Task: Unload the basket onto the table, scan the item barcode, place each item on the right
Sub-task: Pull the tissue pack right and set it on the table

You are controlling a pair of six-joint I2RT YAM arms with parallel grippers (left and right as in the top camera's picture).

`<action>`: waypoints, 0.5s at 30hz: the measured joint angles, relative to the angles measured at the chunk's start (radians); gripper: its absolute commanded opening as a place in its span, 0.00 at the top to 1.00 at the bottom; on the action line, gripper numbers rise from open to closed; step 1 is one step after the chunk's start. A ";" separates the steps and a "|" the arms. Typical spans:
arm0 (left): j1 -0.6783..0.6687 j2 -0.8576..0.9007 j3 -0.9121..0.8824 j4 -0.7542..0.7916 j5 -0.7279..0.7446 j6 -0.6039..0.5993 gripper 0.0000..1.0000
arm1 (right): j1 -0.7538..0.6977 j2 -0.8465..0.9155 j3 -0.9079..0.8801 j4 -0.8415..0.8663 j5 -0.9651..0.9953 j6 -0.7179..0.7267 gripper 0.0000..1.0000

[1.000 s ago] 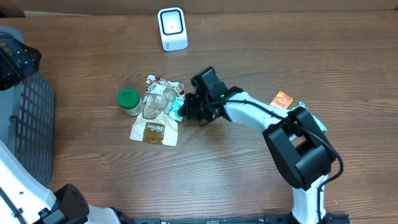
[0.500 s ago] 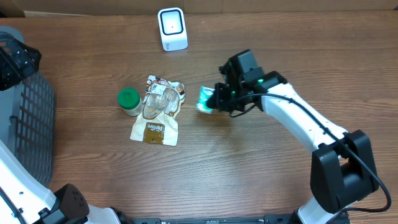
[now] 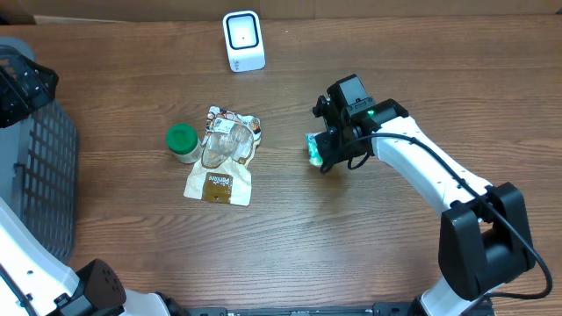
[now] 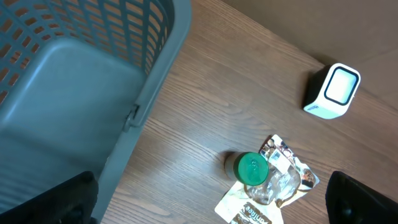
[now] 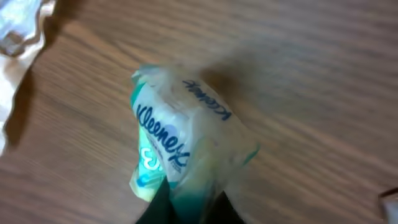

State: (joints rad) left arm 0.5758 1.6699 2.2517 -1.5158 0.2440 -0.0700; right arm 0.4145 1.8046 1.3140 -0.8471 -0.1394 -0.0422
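The item is a small Kleenex tissue pack [image 5: 180,149], white with green and blue print. My right gripper [image 5: 189,210] is shut on its lower end, the pack sticking out past the black fingertips [image 5: 160,208]. From overhead the pack [image 3: 313,149] hangs at the table's middle right under the right gripper [image 3: 325,151], well below and right of the white scanner [image 3: 243,40]. No barcode shows. My left gripper [image 4: 211,211] stands open high over the basket's edge with nothing between its fingers [image 4: 65,198].
A green-lidded jar [image 3: 182,140], a crumpled clear wrapper [image 3: 225,140] and a white-brown pouch [image 3: 219,183] lie together left of centre. A grey-blue basket [image 3: 39,175] fills the left edge. The scanner [image 4: 333,92] stands at the back.
My right gripper has lifted the tissue pack away from the pouch pile and carried it right, then drifted a little further right and toward the front. The left arm has not moved.
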 measured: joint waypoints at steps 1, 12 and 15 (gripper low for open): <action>0.000 0.000 0.000 0.000 0.000 0.000 0.01 | 0.000 0.000 0.000 0.009 0.010 -0.012 0.56; 0.000 0.000 0.000 0.000 0.000 0.000 0.00 | -0.003 0.000 0.000 0.016 -0.055 -0.002 0.39; 0.000 0.000 0.000 0.000 0.000 0.000 0.01 | -0.018 0.000 0.000 0.006 -0.060 0.080 0.49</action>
State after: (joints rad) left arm 0.5758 1.6699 2.2517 -1.5162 0.2440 -0.0700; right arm 0.3969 1.8046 1.3140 -0.8410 -0.1997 0.0383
